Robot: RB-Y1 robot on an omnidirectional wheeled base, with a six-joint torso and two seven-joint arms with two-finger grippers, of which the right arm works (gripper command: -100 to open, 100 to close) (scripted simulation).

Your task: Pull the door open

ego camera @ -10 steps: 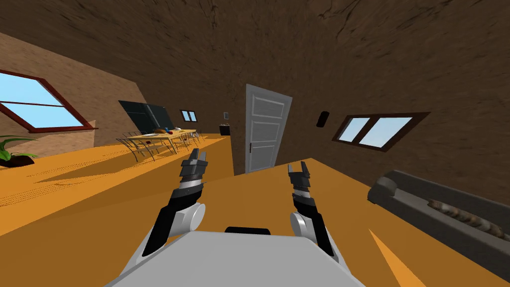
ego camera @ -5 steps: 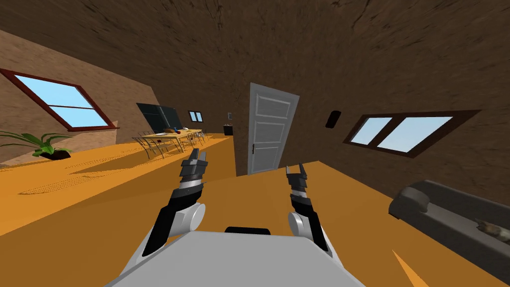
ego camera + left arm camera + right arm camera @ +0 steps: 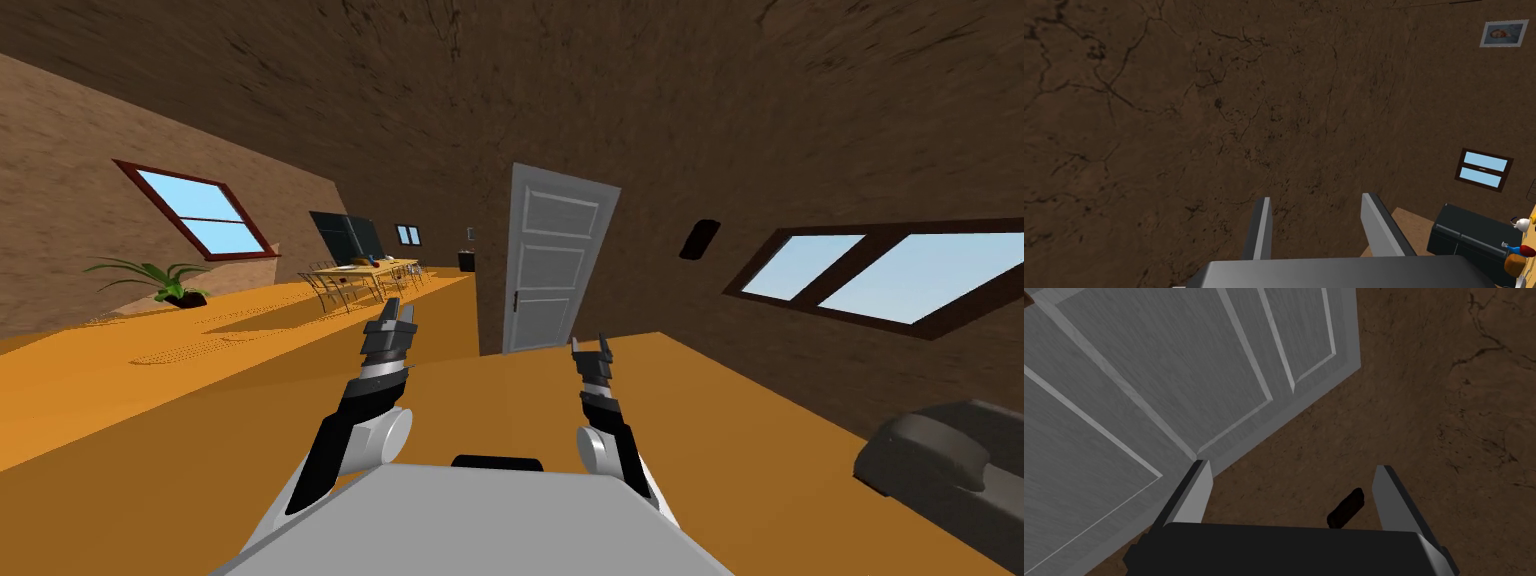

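A light grey panelled door [image 3: 555,260] stands shut in the brown wall ahead, across a stretch of orange floor, with a small dark handle [image 3: 516,300] on its left edge. Both arms are held out low in front of me, well short of the door. My left gripper [image 3: 392,318] is open and holds nothing; its wrist view has its gripper [image 3: 1316,200] against the brown wall. My right gripper [image 3: 590,347] is also open and holds nothing. From the wrist, the right gripper [image 3: 1291,473] faces the door's panels [image 3: 1174,378] and the wall beside them.
A small dark fitting [image 3: 700,238] hangs on the wall right of the door. A dining table with chairs [image 3: 362,272] stands far left, a potted plant [image 3: 165,285] to the left of it. A dark sofa [image 3: 950,460] lies at the near right, under a window [image 3: 880,275].
My view has swung, so the whole room has slid to the right in the picture and the door stands a little larger. My left arm keeps its pose, the right has shifted slightly inward, and both grippers stay open.
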